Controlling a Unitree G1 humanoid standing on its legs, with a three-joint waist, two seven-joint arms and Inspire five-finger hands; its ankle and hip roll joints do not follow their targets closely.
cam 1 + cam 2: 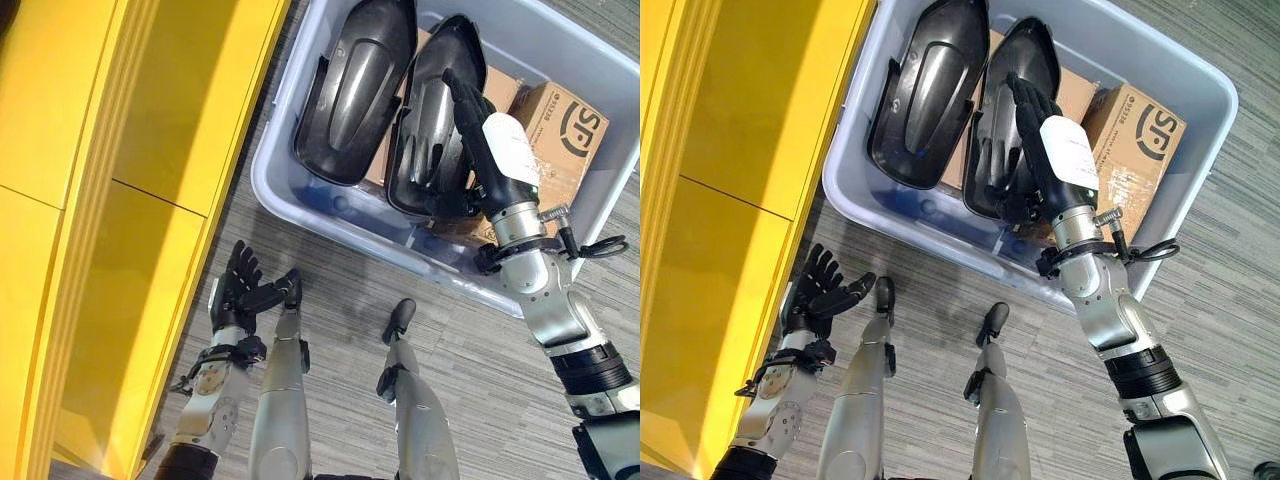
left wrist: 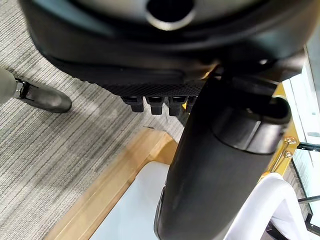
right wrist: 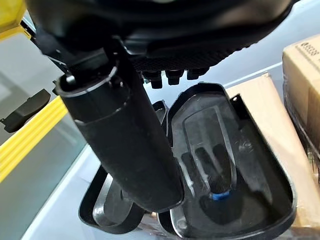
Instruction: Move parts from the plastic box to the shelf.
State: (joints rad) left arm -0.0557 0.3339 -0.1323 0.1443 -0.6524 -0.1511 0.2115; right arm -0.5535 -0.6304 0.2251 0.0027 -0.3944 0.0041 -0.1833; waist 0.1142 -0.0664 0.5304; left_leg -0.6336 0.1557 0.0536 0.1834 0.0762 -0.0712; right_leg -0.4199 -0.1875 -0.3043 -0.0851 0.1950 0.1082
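The right hand, fingers straight, hovers over the right part, whose long axis points to 12 o'clock.

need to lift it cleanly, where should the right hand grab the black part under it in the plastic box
Probably the raised side rim of the black part, from above: it lies hollow side up against its twin, resting on cardboard boxes. The right hand hovers over it, fingers straight.

two black parts, one plastic box, two cardboard boxes
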